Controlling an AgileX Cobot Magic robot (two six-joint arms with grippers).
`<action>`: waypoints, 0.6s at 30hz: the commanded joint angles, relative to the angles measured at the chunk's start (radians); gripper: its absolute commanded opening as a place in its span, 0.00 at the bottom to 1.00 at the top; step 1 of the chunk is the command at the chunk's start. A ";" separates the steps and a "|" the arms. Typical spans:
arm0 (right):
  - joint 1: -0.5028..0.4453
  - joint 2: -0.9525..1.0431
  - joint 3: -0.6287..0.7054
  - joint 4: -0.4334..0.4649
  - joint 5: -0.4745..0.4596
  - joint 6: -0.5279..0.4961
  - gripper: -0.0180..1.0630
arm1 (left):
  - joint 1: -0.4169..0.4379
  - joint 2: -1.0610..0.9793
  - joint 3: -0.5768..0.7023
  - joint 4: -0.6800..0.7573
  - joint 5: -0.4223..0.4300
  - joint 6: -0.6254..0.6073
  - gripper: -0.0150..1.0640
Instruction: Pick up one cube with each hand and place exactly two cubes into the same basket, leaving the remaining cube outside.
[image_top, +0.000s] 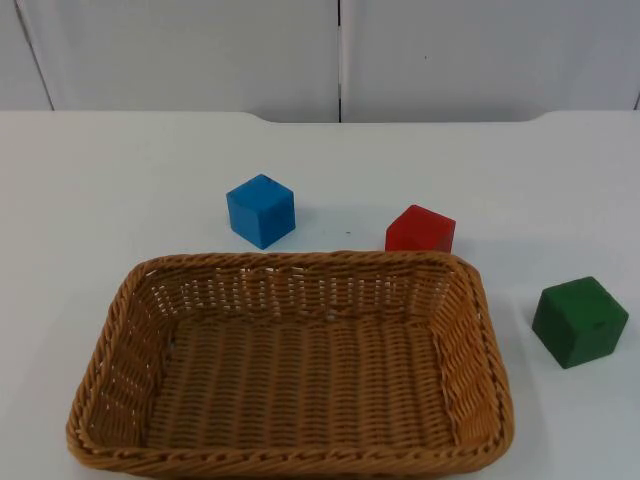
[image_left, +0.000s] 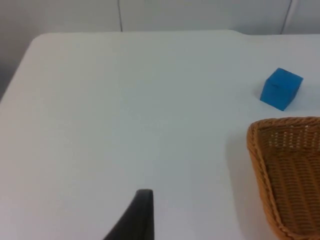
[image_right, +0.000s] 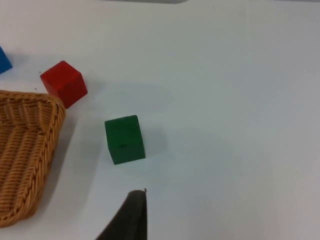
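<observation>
hiding part of the red cube (image_top: 420, 229), the basket (image_top: 290, 462) rim; both arms' fingers' spread impossible to tell.

Light is bright and even, falling softly from above onto the white table (image_top: 120, 190), with no glare. Shadows are faint: a pale one lies beside the green cube (image_right: 124, 139), another along the basket (image_left: 287, 170) rim. The blue cube (image_left: 281, 88) looks slightly soft; the wrist views' edges bend mildly.
</observation>
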 joint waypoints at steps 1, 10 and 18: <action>-0.006 0.019 -0.009 0.000 -0.020 -0.002 0.99 | 0.002 0.033 -0.006 -0.036 -0.036 -0.010 0.99; -0.006 0.195 -0.053 0.006 -0.054 -0.002 0.99 | 0.002 0.251 -0.032 -0.083 -0.160 -0.001 0.99; -0.006 0.367 -0.142 0.006 -0.056 -0.002 0.99 | 0.002 0.387 -0.073 -0.094 -0.179 -0.001 0.99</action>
